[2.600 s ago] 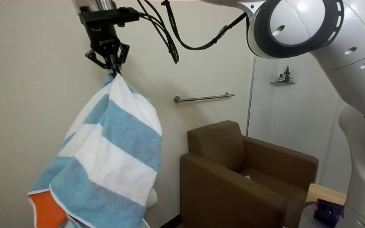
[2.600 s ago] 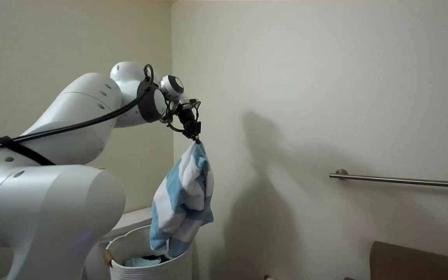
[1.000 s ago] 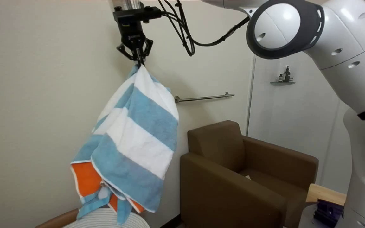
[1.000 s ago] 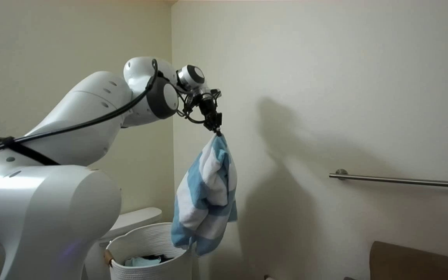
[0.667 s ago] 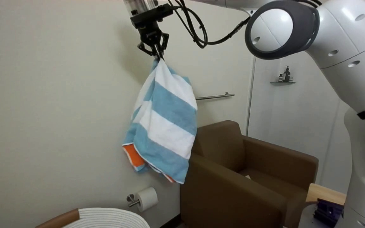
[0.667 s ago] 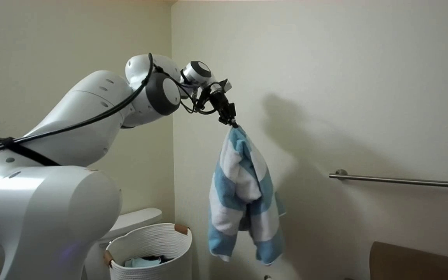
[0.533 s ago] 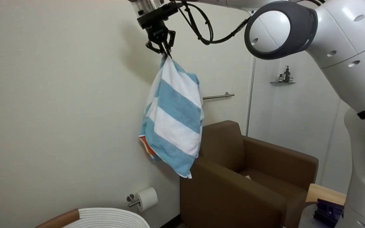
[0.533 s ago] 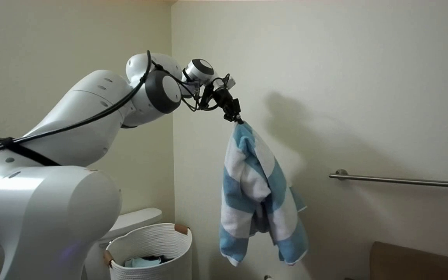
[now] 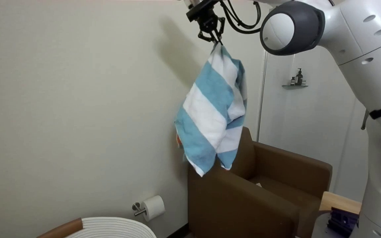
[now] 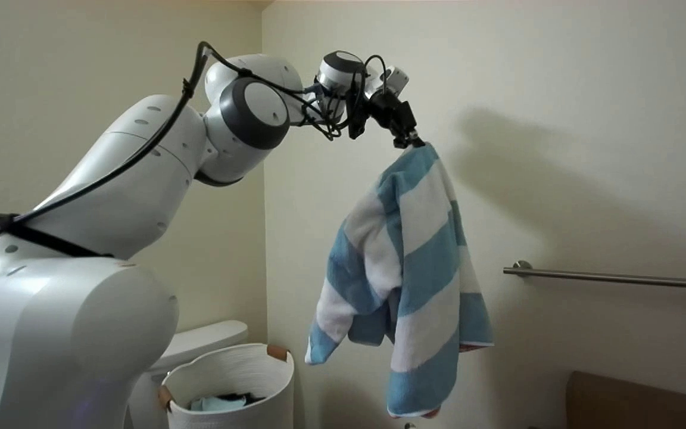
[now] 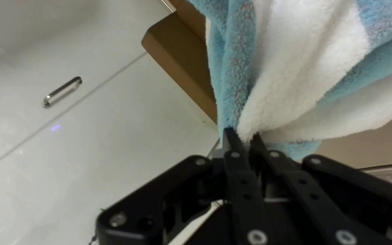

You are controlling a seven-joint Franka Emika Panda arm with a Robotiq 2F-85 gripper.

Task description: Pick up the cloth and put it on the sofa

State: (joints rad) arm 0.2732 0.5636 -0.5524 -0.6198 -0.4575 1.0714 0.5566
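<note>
The cloth, a light-blue and white striped towel, hangs in the air from my gripper in both exterior views (image 9: 207,109) (image 10: 429,268). My gripper (image 9: 218,42) (image 10: 417,143) is shut on its top end. In the wrist view the gripper (image 11: 243,134) pinches a white and blue fold of the cloth (image 11: 294,68). Only a sliver of the orange patch (image 9: 178,139) shows. The brown sofa (image 9: 243,205) stands below; the cloth covers part of its back and near arm from that view. Its back edge shows in an exterior view (image 10: 635,399) and the wrist view (image 11: 185,64).
A white woven basket (image 10: 271,381) with clothes inside stands near the toilet (image 10: 215,336). A toilet-paper roll (image 9: 154,207) and a metal towel bar (image 10: 617,277) are on the wall. A small shelf (image 9: 295,86) holds bottles. A purple object (image 9: 342,219) lies near the arm's base.
The gripper, tilting, has carried the cloth right and up in both exterior views, away from above the basket. The cloth now overlaps the sofa's back in an exterior view. The grip is unchanged.
</note>
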